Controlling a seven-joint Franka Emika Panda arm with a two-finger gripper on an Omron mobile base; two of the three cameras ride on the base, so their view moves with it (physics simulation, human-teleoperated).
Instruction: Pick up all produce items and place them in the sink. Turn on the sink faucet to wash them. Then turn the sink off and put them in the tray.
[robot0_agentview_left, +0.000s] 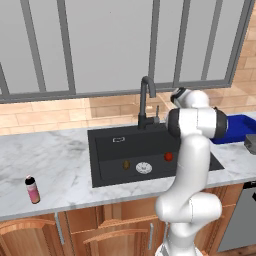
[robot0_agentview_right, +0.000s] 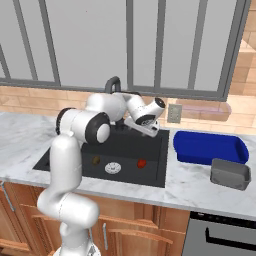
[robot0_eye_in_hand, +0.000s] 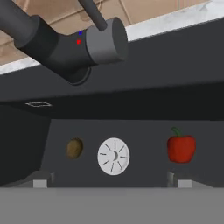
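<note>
Both produce items lie on the sink (robot0_agentview_left: 107, 145) floor, either side of the drain (robot0_eye_in_hand: 113, 156). The brownish ball (robot0_eye_in_hand: 75, 148) sits just beside the drain on one side. The red pepper (robot0_eye_in_hand: 181, 148) sits a bit further off on the other, green stem up. They're well apart from each other.

Handling, as a guess: both look small, light and firm. The pepper's skin is prob. glossy and slick, more so once wet, and it may be hollow, so a hard squeeze could dent it. Best hold is across its widest part, below the stem. The brown ball is round and will likely roll if nudged, so close on it square across the middle, straight down from above. The basin floor is flat, so neither has anything to stop it rolling.

The gripper (robot0_eye_in_hand: 109, 183) hangs over the basin near the faucet (robot0_agentview_left: 145, 102), w/ the faucet base and lever (robot0_eye_in_hand: 94, 16) close above in the hand view. The fingertips (robot0_eye_in_hand: 40, 181) stand spread wide, drain and both items showing between them. It holds nothing and touches nothing. Next move prob. calls for the lever, w/ both items already in the sink.

The blue tray (robot0_agentview_right: 210, 147) waits on the counter (robot0_agentview_left: 50, 165) beside the sink. A pink bottle (robot0_agentview_left: 32, 190) stands on the counter's far side.
</note>
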